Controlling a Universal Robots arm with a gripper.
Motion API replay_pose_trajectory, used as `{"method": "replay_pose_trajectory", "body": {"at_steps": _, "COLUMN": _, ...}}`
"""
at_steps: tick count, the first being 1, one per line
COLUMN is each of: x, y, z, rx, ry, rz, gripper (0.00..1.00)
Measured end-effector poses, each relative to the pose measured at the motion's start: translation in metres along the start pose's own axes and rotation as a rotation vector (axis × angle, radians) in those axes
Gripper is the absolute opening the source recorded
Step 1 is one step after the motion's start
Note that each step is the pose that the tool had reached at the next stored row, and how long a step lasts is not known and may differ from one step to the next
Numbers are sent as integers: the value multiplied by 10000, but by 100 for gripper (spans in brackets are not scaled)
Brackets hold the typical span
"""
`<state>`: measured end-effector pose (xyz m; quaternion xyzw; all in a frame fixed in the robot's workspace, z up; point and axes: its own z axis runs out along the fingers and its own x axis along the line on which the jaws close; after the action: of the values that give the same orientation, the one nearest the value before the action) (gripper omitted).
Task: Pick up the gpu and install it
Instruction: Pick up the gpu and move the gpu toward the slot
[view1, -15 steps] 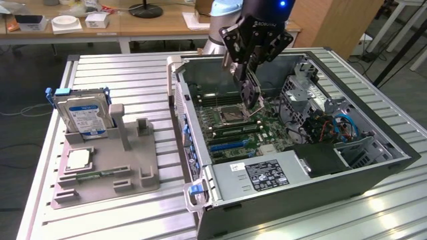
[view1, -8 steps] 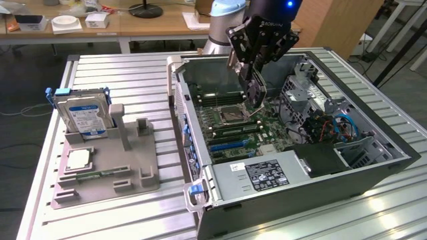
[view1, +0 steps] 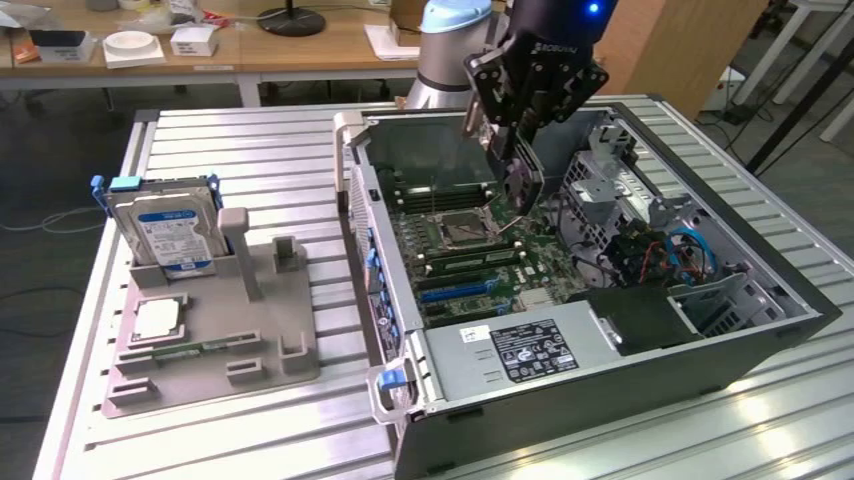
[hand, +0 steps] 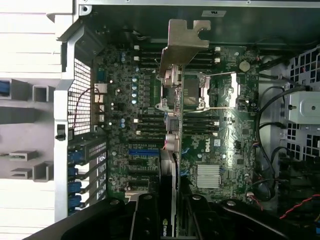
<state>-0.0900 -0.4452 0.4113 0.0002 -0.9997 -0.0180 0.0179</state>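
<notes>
Slatted metal tabletop (view1: 200, 440) carrying an open computer case (view1: 694, 370), with the gripper (view1: 511, 135) above it.
The gripper is clamped on the gpu (view1: 519, 185), holding it on edge over the motherboard (view1: 461, 255), its silver bracket (hand: 183, 42) at the end away from the gripper. In the exterior view, a hard drive (view1: 167, 230) stands in a grey holder (view1: 267, 340) at the case's nine o'clock, well apart.

Computer case (view1: 747, 350): one (side open). Graphics card (view1: 518, 180): one. Hard drive (view1: 167, 232): one. Grey holder (view1: 267, 330): one. Processor chip (view1: 156, 318) on holder: one. Gripper (view1: 514, 140): one.
</notes>
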Motion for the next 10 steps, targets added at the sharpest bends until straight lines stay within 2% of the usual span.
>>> {"method": "replay_pose_trajectory", "body": {"at_steps": 10, "x": -143, "y": 0, "z": -5, "rx": 0, "ry": 0, "rz": -19, "gripper": 26}}
